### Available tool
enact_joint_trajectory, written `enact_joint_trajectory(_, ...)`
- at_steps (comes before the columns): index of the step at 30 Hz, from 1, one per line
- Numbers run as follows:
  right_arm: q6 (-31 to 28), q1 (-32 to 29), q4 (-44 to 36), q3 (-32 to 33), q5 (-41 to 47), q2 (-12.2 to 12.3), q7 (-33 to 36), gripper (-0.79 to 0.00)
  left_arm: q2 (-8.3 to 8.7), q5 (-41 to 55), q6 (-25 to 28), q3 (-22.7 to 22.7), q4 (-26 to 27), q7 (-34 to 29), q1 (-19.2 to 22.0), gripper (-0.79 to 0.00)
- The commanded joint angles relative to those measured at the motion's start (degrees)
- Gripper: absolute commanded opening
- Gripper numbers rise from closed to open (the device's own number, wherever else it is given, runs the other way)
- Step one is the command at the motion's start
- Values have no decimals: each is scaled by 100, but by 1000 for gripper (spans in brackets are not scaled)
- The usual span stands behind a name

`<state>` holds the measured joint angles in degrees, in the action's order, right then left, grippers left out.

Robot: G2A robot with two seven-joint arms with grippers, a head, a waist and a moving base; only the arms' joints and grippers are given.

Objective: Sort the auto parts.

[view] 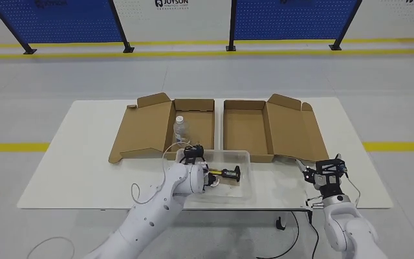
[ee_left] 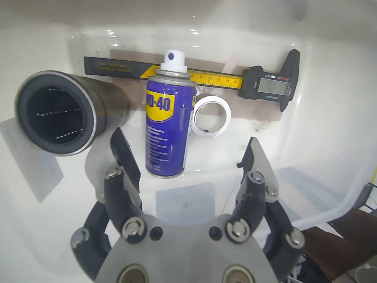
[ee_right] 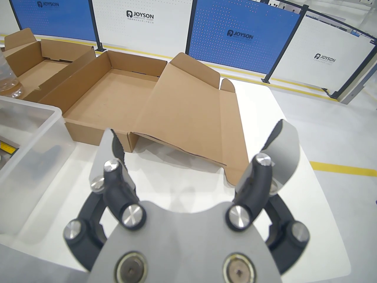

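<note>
Left gripper (ee_left: 185, 138), jaws spread, hangs inside the clear bin (ee_left: 324, 60), the spray can (ee_left: 166, 125) lying just ahead, long axis pointing away toward the caliper (ee_left: 218, 79); right gripper (ee_right: 196, 131), likewise spread, stands well apart over the desk (ee_right: 279, 104).

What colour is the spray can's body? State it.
Blue with a yellow label patch, white cap. The spray can shows best in the left wrist view.

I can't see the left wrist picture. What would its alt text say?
The open left gripper points at a blue spray can inside a clear plastic bin. Near the can lie a dark metal cylinder, a white ring and a black-and-yellow digital caliper.
</note>
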<state>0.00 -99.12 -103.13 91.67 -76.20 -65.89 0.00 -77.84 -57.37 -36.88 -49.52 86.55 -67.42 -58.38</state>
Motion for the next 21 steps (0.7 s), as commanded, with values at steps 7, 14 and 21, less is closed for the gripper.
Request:
enact_joint_trajectory(7, 0, 0, 0, 0, 0, 0, 0, 0, -65, -220, 112, -86, -50, -112, -94, -160)
enact_joint_trajectory(14, 0, 0, 0, 0, 0, 0, 0, 0, -176, -349, 206, -95, -298, -206, -22, -329)
enact_joint_trajectory(21, 0, 0, 0, 0, 0, 0, 0, 0, -299, -479, 277, -123, -469, -277, 38, -274)
